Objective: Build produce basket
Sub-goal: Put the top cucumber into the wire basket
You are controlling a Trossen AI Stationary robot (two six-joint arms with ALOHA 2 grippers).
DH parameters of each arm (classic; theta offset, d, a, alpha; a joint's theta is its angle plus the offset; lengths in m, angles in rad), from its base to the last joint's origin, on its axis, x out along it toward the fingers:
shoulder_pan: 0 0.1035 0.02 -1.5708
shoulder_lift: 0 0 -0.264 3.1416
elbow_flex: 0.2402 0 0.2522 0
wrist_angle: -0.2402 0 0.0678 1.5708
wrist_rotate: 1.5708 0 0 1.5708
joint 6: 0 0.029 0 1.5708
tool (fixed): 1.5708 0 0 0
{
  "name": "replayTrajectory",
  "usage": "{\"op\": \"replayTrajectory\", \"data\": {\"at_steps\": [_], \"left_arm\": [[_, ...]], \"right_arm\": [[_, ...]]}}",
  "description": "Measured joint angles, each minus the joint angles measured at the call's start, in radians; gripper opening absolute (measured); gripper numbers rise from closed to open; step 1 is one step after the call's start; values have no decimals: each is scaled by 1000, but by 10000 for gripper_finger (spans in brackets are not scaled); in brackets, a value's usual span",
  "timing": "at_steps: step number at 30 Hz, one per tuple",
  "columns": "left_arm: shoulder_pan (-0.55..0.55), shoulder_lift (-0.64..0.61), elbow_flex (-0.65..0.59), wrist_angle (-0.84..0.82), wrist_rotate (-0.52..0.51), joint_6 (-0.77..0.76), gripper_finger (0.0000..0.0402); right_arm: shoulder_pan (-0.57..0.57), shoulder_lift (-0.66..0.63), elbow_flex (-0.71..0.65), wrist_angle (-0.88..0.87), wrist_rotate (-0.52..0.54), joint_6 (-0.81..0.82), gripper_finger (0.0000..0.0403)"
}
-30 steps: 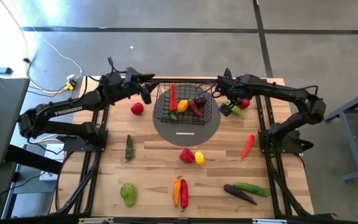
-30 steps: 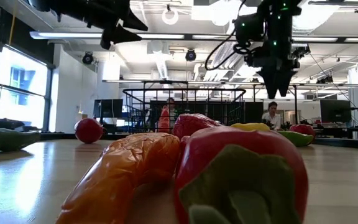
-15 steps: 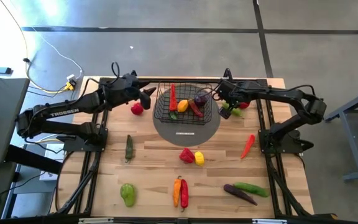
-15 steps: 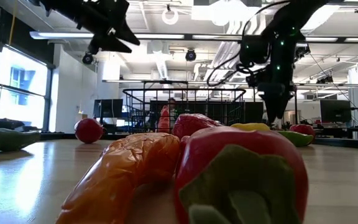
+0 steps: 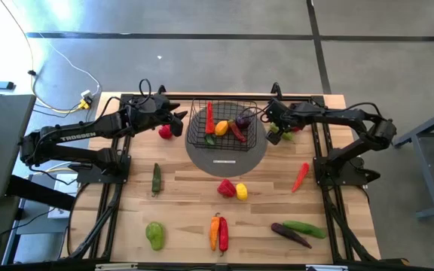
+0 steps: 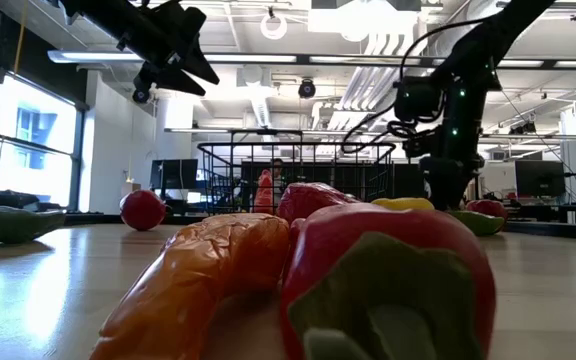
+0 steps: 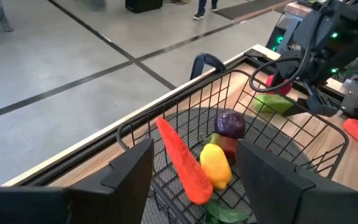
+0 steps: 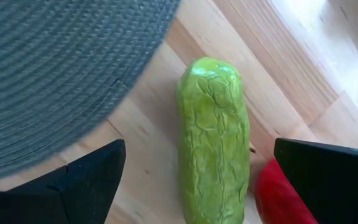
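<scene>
The black wire basket [image 5: 224,124] stands on a round grey mat [image 5: 226,156] at the table's far middle. It holds a red carrot-like piece [image 7: 182,158], a yellow lemon [image 7: 215,163], a purple eggplant [image 7: 230,122] and other produce. My right gripper [image 5: 275,134] is open and low, right of the basket. Its fingers stand on either side of a green cucumber [image 8: 213,146] lying on the wood, apart from it. My left gripper [image 5: 179,118] is open and hovers high by the basket's left rim, above a red tomato [image 5: 166,132].
Loose produce lies on the table. A red tomato [image 5: 297,126] sits right beside the cucumber, and a red chili [image 5: 300,176] nearer the right edge. There are also a dark green piece [image 5: 157,178], a red pepper with a lemon [image 5: 232,189], a green pear [image 5: 154,234], orange and red peppers [image 5: 218,232], and an eggplant with a green pepper [image 5: 298,232].
My right gripper has come down from above the basket's height to table level, over the green cucumber to the right of the basket. My left gripper has dropped slightly beside the basket's left rim. None of the produce has moved.
</scene>
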Motion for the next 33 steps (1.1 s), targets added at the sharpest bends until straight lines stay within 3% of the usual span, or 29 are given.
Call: {"op": "replayTrajectory", "data": {"at_steps": [7,20,33], "left_arm": [[0,0,0,0,0,0,216],[0,0,0,0,0,0,216],[0,0,0,-69,3,0,216]], "right_arm": [[-13,0,-57,69,0,0,384],[-13,2,-104,121,-5,19,307],[-12,-18,-104,74,-46,132,150]]}}
